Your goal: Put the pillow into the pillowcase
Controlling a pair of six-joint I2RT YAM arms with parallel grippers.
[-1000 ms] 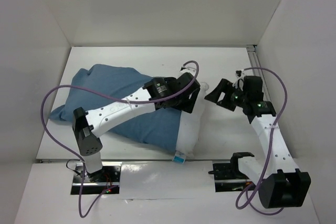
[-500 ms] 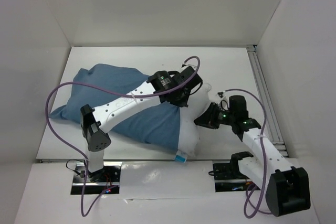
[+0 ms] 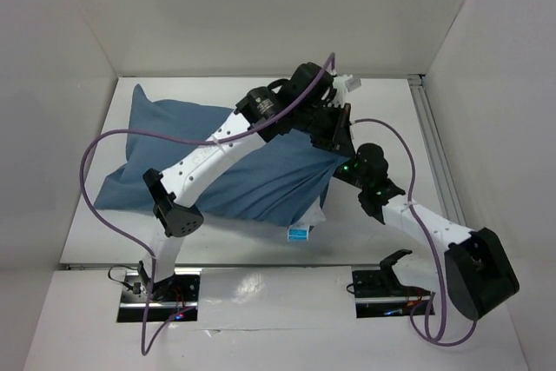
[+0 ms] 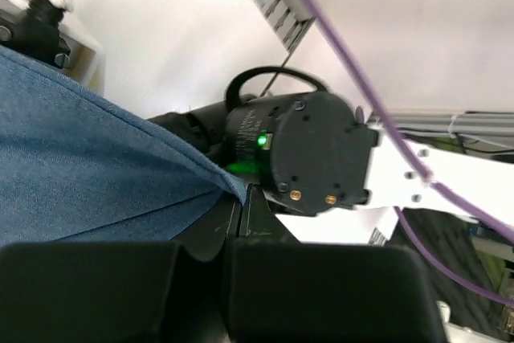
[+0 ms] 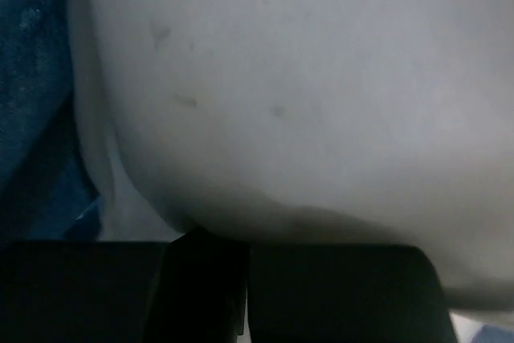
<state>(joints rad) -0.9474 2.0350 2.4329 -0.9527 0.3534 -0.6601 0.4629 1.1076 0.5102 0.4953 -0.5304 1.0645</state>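
Note:
The blue pillowcase lies across the table and covers nearly all of the pillow; only a white sliver of the pillow shows at its right end. My left gripper is at that end, shut on the pillowcase's edge. In the left wrist view the blue pillowcase hem runs into the closed left gripper. My right gripper sits just below it, at the opening. In the right wrist view the right gripper is shut, tips against the white pillow, with blue pillowcase at the left.
A small blue-and-white tag lies by the pillowcase's near edge. A metal rail runs along the table's right side. White walls close in the back and sides. The right arm's wrist housing is close in front of the left gripper.
Both grippers have shut. The left arm swung back and right, pulling the pillowcase's edge over the pillow's end. The right gripper moved left to the pillow's end, and much less white shows.

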